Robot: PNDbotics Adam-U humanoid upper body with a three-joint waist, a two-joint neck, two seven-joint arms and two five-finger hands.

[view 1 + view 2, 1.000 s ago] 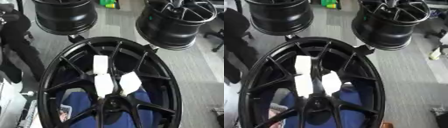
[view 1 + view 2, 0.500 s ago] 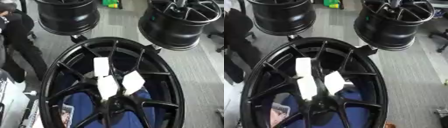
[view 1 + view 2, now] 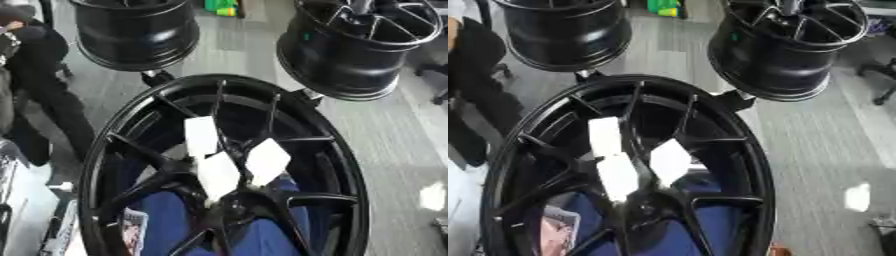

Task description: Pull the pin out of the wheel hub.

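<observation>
Currently neither robot hand shows in either eye view, so the state of the fingers cannot be told. One large black wheel (image 3: 219, 170) fills the lower centre; its rim runs off the bottom edge, and its hub (image 3: 229, 207) sits at 6 o'clock where the spokes meet. No pin can be made out on it. Three white blocks (image 3: 219, 172) show between the spokes just above the hub (solid, cube-like). Blue fabric (image 3: 166, 220) shows through the lower gaps. Two more black wheels stand beyond: one at 11 o'clock (image 3: 136, 32), one at 1 o'clock (image 3: 363, 42). Grey floor (image 3: 394, 145) lies open at 3 o'clock, right of the rim. Wheels counted: three.
</observation>
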